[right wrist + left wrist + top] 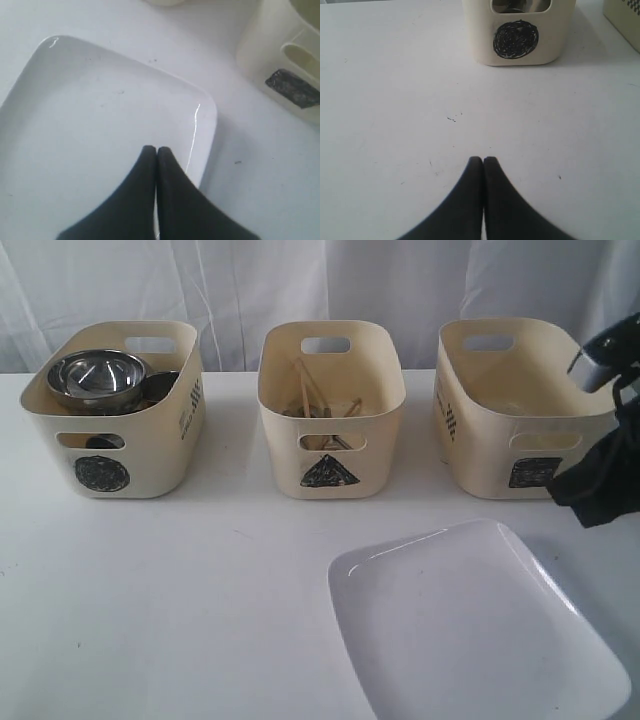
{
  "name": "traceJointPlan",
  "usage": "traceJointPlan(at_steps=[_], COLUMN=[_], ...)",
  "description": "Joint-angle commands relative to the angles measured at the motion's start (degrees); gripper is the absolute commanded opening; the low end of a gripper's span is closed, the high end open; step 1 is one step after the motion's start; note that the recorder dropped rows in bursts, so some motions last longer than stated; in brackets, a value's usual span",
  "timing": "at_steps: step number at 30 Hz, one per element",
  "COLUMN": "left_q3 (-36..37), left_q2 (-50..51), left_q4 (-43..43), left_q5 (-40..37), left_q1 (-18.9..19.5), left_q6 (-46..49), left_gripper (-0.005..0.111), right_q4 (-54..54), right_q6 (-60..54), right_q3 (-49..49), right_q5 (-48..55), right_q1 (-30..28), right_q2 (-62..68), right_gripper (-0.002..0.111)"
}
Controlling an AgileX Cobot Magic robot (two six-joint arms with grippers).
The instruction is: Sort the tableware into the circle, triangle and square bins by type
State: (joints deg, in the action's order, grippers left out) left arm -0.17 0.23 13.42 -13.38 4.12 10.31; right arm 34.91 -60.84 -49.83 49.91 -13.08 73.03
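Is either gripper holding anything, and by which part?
Nothing: left gripper shut over the table, right gripper shut over the white plate, both empty.

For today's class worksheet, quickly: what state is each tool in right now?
Left tool: closed, holding nothing.
Right tool: closed over the white plate, holding nothing.

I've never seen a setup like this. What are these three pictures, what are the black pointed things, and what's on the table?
It is a two-armed robot sorting tableware. The wide picture shows a table with a circle tub, a triangle tub, a square tub and a white plate. Steel bowls sit in the circle tub, chopsticks in the triangle tub. The other two pictures come from cameras on the wrists. The black points are the left gripper, over bare table, and the right gripper, over the plate. Both are shut, holding nothing.
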Motion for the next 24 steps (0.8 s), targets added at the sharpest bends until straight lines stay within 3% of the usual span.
traceJointPlan(at_steps=[1, 3, 9, 13, 17, 24], left_q3=[0.17, 0.17, 0.17, 0.17, 0.17, 0.17], left_q2=[-0.23, -0.23, -0.23, -0.23, -0.23, -0.23], left_q4=[0.26, 0.26, 0.26, 0.26, 0.26, 0.26], left_q5=[-0.03, -0.03, -0.03, -0.03, -0.03, -0.03], left_q1=[-0.25, -0.25, -0.25, -0.25, -0.25, -0.25], left_q6=[0.02, 0.02, 0.02, 0.02, 0.02, 0.02], left_gripper=[0.000, 0.000, 0.000, 0.000, 0.000, 0.000], right_q4=[-0.67, -2.83, -7.03, -8.39, -15.65, -18.93], right_q6=[4.65, 8.26, 27.00, 42.97, 53.39, 50.43], right_q3=[3.30, 4.72, 7.18, 7.18, 7.22, 8.08], right_q5=[-2.81, -2.21, -1.79, -0.10, 4.04, 7.33], right_q1=[0.02, 0.02, 0.02, 0.02, -0.08, -0.08], right_q2=[-0.28, 0.03, 2.45, 3.40, 5.74, 12.06], right_gripper=[0.000, 0.006, 0.047, 0.067, 0.068, 0.068])
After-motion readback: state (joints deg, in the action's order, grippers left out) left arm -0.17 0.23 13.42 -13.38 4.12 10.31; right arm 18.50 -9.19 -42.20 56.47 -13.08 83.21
